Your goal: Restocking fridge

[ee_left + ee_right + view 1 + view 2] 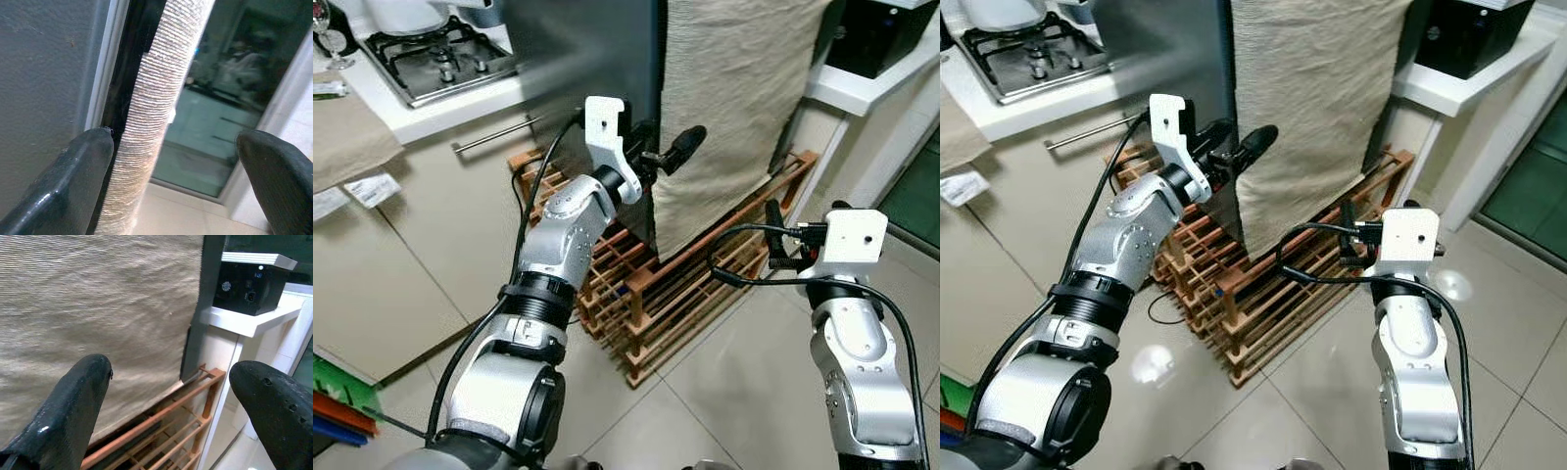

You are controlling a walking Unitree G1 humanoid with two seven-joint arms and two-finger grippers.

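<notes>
The grey fridge point(578, 49) stands ahead, with a beige woven cloth point(734, 88) hanging down over its front. My left gripper point(675, 152) is raised to the fridge's front corner and is open. In the left wrist view the cloth's edge point(156, 107) runs between the two fingertips point(73, 186), next to the dark door gap. My right gripper point(773, 230) is lower on the right, open and empty, pointing at the cloth point(98, 293) a short way off.
A wooden slatted rack point(695, 284) leans on the tile floor at the fridge's foot, under both arms. At the left are a counter with a gas hob point(435, 59) and a cabinet handle point(494, 134). A white shelf point(862, 93) with a black box point(249, 284) is at the right.
</notes>
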